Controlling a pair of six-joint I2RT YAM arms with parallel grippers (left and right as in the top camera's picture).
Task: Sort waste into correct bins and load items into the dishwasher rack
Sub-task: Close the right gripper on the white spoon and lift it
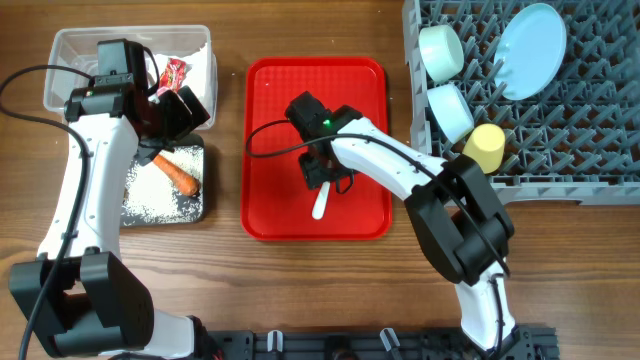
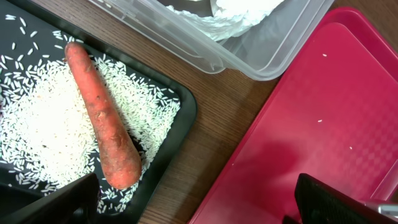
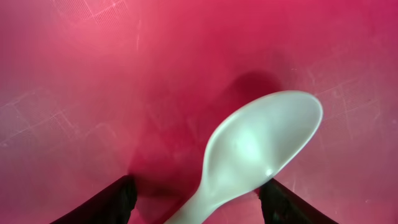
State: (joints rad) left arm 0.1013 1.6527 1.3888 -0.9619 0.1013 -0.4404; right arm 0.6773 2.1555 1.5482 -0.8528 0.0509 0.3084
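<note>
The white spoon [image 1: 321, 205] lies on the red tray [image 1: 280, 220]. My right gripper [image 1: 325, 180] is low over it and open; in the right wrist view the spoon [image 3: 261, 143] lies between the spread fingers [image 3: 196, 199]. My left gripper [image 1: 175, 115] is open and empty [image 2: 196, 205] over the black tray's right edge. The carrot [image 2: 102, 118] lies on loose rice [image 2: 37, 124] in the black tray [image 2: 180, 118]. The clear tub [image 1: 60, 45] holds the red wrapper [image 1: 175, 73] and white tissue [image 2: 242, 9]. The brown lump is not visible.
The grey rack [image 1: 590, 150] at the right holds the blue plate [image 1: 530, 50], two bowls [image 1: 441, 50] [image 1: 452, 108] and the yellow cup [image 1: 486, 147]. A strip of bare wood separates the black tray from the red tray [image 2: 311, 124].
</note>
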